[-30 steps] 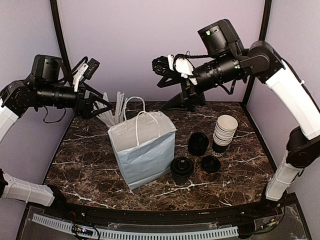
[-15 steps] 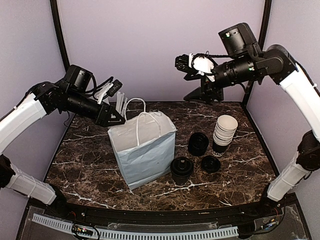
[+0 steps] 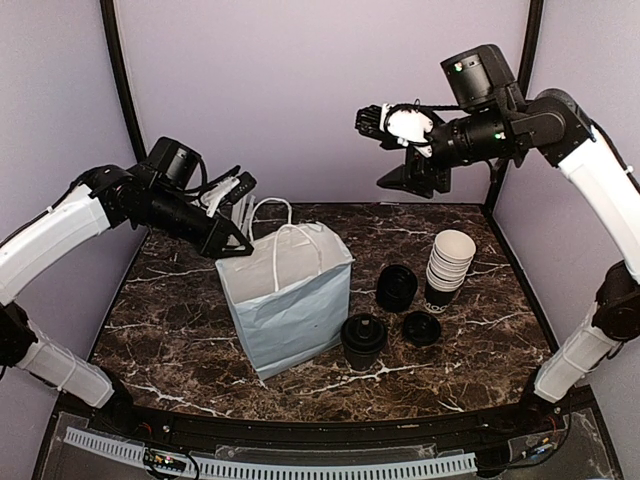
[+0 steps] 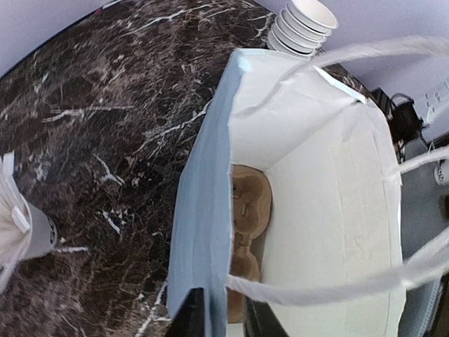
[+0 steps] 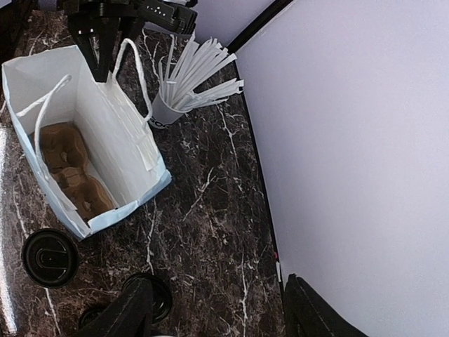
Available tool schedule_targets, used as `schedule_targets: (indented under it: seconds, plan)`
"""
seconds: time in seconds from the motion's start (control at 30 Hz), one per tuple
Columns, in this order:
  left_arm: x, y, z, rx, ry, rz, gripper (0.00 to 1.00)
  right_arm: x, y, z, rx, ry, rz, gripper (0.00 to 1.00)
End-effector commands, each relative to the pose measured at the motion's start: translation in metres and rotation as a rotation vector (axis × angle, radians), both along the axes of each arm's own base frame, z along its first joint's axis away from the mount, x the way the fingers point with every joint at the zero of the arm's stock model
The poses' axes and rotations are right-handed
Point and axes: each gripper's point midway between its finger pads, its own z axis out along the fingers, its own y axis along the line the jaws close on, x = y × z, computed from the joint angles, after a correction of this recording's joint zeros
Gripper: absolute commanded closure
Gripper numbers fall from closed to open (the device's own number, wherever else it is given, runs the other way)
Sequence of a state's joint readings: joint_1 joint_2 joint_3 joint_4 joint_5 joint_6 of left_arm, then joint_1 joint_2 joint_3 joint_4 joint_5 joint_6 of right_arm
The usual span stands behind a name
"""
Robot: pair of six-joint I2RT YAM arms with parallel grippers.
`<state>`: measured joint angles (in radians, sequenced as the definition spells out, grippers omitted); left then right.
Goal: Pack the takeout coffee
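Left gripper (image 4: 224,300) sits at the rim of the one white paper bag (image 3: 290,300). One finger is outside the bag's wall and the other inside, with a narrow gap showing between them, so it is not clamped on the paper. The right gripper (image 5: 216,284) hangs high above the far side of the table, its fingers spread wide with nothing between them.

The takeout coffee (image 3: 362,340), a single dark cup under a round black lid, stands upright on the table just beside the bag's near right corner, well apart from both grippers.

Inside the bag lies one brown cardboard drink carrier (image 4: 249,203), flat on the bottom. To the right of the coffee stand two lots of loose black lids: a taller pile (image 3: 397,287) and a low one (image 3: 421,327). Beyond them is one stack of lidless white-rimmed cups (image 3: 450,262), too tightly nested to count. Behind the bag, one cup of white-wrapped straws (image 5: 168,105) stands near the back wall.

The table (image 3: 170,330) is dark brown marble with white veins. Plain lavender walls (image 3: 300,80) close it in, with black posts (image 3: 118,60) at the corners.
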<state>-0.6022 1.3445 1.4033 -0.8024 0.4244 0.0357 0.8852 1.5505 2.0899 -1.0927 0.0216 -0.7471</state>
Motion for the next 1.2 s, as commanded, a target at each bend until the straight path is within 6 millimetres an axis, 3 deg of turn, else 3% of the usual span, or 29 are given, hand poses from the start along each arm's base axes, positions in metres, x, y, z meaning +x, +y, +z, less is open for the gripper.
schedule_targets:
  seconds: [0.0,0.07,0.3,0.37,0.7,0.97,1.17]
  plan:
    - [0.003,0.005,0.005,0.031,-0.049,-0.009,0.91,0.029,-0.016,0.034,0.051,-0.125,-0.102,0.37]
    - [0.004,0.01,0.011,0.042,-0.081,-0.001,0.99,0.034,-0.025,0.038,0.048,-0.148,-0.131,0.39]
    - [-0.002,0.036,0.058,0.06,-0.302,0.026,1.0,0.039,-0.05,0.039,0.023,-0.188,-0.224,0.42]
    - [-0.004,0.042,0.059,0.08,-0.339,0.033,1.0,0.041,-0.054,0.036,0.015,-0.18,-0.237,0.42]
    - [-0.018,0.036,0.026,0.252,-0.473,0.034,1.0,0.048,-0.049,0.027,-0.001,-0.152,-0.232,0.44]
    - [-0.05,0.026,0.012,0.318,-0.478,-0.005,1.0,0.049,-0.045,0.018,-0.015,-0.128,-0.221,0.45]
    - [-0.078,0.016,0.013,0.223,-0.418,-0.032,1.0,0.05,-0.045,0.008,-0.04,-0.11,-0.22,0.45]
